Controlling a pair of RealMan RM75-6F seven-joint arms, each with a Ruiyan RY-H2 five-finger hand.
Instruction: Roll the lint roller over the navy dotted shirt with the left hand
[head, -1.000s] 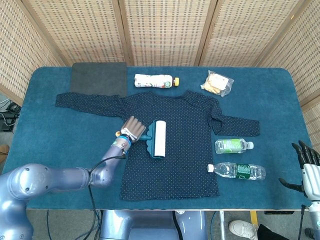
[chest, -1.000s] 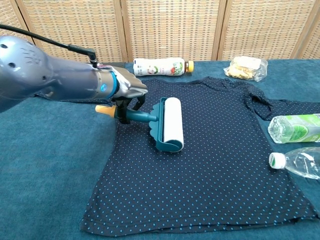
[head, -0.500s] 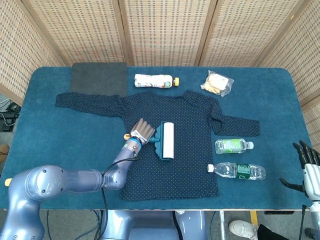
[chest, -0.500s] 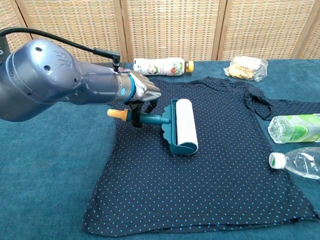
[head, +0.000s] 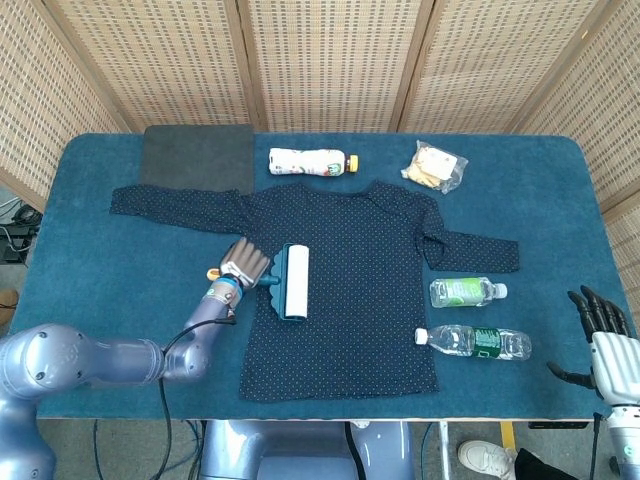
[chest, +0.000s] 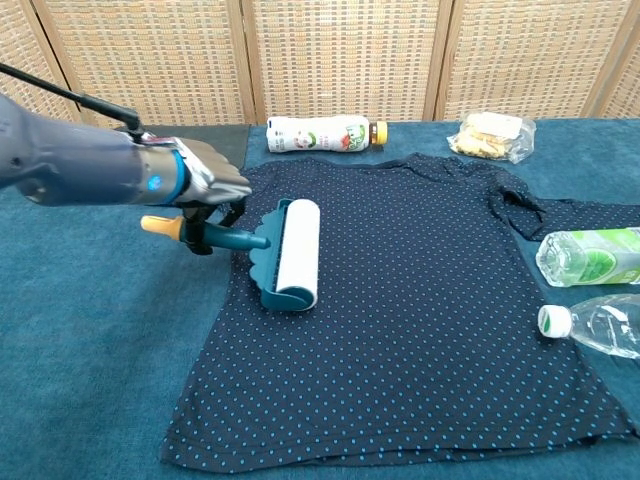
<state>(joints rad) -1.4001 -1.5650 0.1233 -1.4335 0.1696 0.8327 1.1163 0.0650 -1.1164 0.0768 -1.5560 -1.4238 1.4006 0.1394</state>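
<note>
One left robot hand (head: 245, 264) grips lint roller (head: 293, 282) on shirt (head: 350, 290), blue table (head: 120, 260), wicker screens (head: 320, 60).

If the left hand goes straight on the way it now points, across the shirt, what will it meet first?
The left hand grips the lint roller and points along the navy dotted shirt toward the robot's right. That line looks free across the shirt; probably the green-labelled bottle comes first, though depth is unclear.

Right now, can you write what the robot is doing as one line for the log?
left robot hand: holds lint roller | roller: on navy dotted shirt, near its left edge | right robot hand: open, over the table's front right corner
</note>
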